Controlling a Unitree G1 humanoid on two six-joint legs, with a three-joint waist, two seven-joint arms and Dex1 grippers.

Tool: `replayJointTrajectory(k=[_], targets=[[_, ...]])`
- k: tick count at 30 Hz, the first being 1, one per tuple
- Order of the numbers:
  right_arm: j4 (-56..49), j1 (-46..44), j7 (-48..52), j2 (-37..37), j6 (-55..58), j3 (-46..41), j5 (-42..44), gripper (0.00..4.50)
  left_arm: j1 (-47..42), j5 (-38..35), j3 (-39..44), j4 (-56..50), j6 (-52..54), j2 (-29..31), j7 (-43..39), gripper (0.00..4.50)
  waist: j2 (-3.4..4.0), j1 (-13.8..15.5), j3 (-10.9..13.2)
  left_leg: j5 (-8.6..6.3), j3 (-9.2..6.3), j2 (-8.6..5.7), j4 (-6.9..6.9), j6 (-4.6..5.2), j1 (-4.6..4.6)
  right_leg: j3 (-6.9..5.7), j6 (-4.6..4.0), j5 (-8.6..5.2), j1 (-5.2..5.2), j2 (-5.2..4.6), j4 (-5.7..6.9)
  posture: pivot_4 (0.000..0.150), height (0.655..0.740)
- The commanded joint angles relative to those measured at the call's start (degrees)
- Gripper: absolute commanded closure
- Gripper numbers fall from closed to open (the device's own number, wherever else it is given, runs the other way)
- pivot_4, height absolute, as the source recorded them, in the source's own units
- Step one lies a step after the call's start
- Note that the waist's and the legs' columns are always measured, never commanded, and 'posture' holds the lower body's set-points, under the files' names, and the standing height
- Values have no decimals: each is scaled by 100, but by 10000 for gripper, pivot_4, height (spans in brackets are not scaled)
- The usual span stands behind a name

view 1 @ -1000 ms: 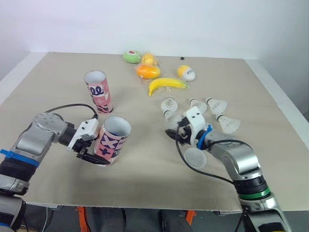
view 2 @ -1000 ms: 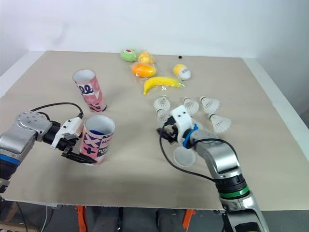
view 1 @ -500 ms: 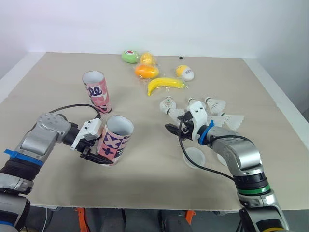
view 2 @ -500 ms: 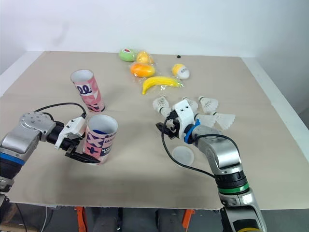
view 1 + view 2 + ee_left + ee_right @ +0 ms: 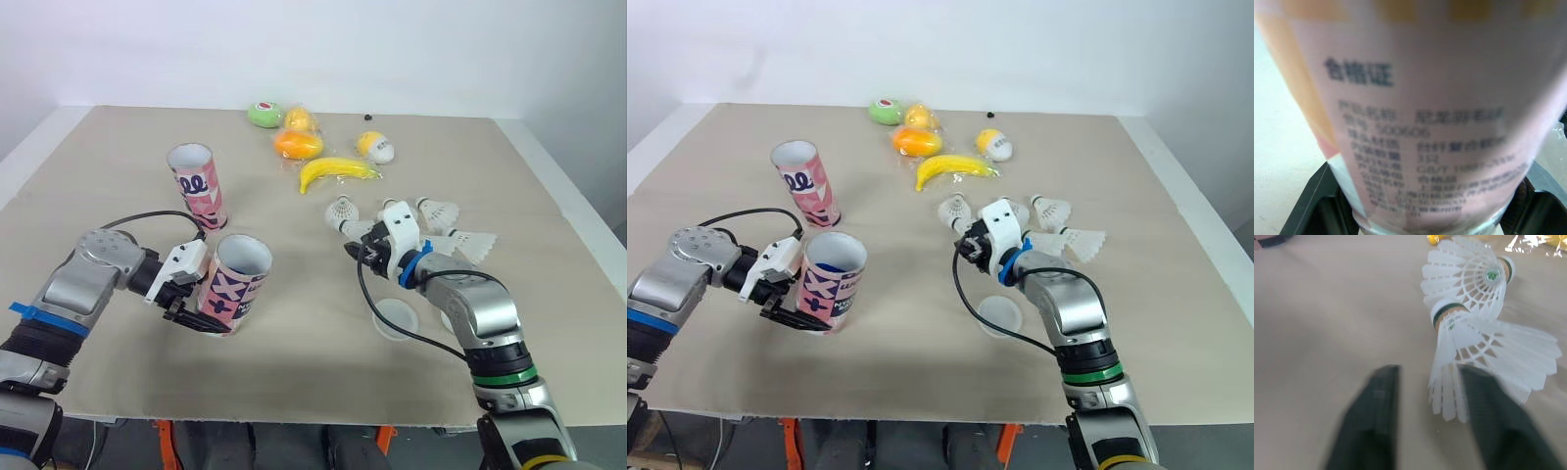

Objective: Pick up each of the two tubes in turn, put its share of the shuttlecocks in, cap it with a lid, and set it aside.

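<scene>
Spare tube [image 5: 199, 184]: stands upright and open toward the bench's [image 5: 118, 147] left edge, well apart from both grippers.
Left gripper [image 5: 196, 315]: clamped on the lower wall of the near tube [image 5: 235, 284]. Its hold matches half a second ago.
Near tube: left of centre toward the front edge, tilted with its mouth open. You cannot tell whether its base is off the bench.
Right gripper [image 5: 356, 252]: fingers [image 5: 1378, 396] apart, holding nothing. Over the last half second it has drawn away from the lid [image 5: 396, 318] toward the far edge and reached the shuttlecocks.
Nearest shuttlecock [image 5: 1484, 347]: lying on the bench, its skirt partly between the two open fingers.
Other shuttlecocks: loose on the bench right of centre, close together.
Lid: flat on the bench toward the front edge, near the right gripper.
Meaning: you are probably lining up a shuttlecock pick, so capping waits.
Next: bring the fingers either side of the nearest shuttlecock before you close them.
Risk: the skirt looks light, so a nudge may push it away.
</scene>
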Motion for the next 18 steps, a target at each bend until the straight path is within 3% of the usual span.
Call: replayJointTrajectory(k=[1,13,18], targets=[[-188,-114,33,12,-92,-63,2,44510,16,-33,222,-222,36,-13,10,15883,0,0,0,0,0,0,0,0,0,0,0,0,0,0,0,1500,7400],[-1993,299,1482,-1053,68,-248,875,44510,135,-20,281,-359,102,-29,43,15883,3,2,2,0,-2,0,0,0,-2,-1,-2,-1,0,0,0,1500,7400],[-2352,25,1919,-1216,-189,-304,1247,44510,110,2,284,-309,81,-53,20,15883,4,1,3,0,-2,1,2,0,-1,-1,3,-1,0,0,0,1500,7400]])
